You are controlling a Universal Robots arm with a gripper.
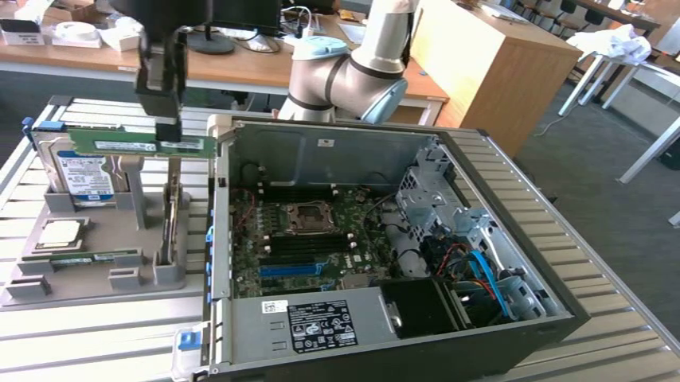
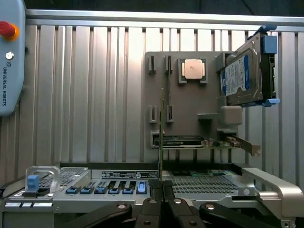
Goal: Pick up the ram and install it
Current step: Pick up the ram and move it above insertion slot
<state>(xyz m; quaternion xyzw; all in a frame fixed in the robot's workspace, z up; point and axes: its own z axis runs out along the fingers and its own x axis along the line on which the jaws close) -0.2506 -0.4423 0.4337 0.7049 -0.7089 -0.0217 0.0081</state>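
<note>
My gripper (image 1: 168, 140) is shut on the ram (image 1: 133, 145), a long green stick with a white sticker. It holds the ram level in the air, above the grey parts tray (image 1: 107, 219) and just beyond the open computer case's (image 1: 483, 187) wall on the exterior view's left. In the wrist view the ram (image 2: 162, 128) shows edge-on as a thin line rising from between my fingers (image 2: 151, 209). The motherboard (image 1: 308, 239) lies inside the case with its dark memory slots (image 1: 308, 247) bare.
A second green stick (image 1: 94, 257) stands on edge in the tray beside a processor (image 1: 60, 232), and a blue-labelled hard drive (image 1: 85, 171) stands at the tray's back. A teach pendant (image 2: 9, 57) lies on the slatted table. Desks stand behind the arm.
</note>
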